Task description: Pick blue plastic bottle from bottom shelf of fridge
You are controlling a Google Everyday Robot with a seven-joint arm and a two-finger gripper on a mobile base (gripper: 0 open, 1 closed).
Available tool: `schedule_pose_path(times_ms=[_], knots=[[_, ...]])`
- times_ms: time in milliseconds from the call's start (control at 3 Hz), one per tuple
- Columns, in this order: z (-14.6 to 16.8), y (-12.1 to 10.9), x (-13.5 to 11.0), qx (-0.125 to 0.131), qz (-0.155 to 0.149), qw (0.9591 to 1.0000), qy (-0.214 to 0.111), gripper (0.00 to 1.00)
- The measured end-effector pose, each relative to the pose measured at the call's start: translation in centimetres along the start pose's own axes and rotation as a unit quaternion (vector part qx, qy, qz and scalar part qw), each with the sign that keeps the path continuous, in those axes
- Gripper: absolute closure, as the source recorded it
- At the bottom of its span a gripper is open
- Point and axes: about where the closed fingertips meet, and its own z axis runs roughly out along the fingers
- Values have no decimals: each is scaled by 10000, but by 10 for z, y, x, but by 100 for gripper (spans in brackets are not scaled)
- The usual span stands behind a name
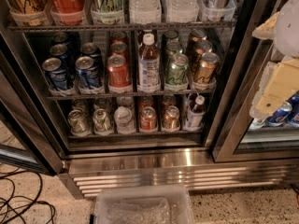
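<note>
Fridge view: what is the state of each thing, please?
fridge, door open.
blue plastic bottle, upright, capped, at the right end of the bottom shelf.
gripper, at the right, outside the fridge, not touching the bottle.
tall bottle, upright on the middle shelf.

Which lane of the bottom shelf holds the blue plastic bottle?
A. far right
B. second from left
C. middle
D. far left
A: the blue plastic bottle stands at the front of the far-right lane of the bottom shelf, to the right of the cans. The tool is at the picture's right edge, in front of the fridge, well away from the bottle.
</note>
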Motion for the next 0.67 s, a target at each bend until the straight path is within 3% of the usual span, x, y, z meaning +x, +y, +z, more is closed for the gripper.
schedule_pose_path(times_ms=[667], knots=[[5,4,0,66,26,9999,-98,0]])
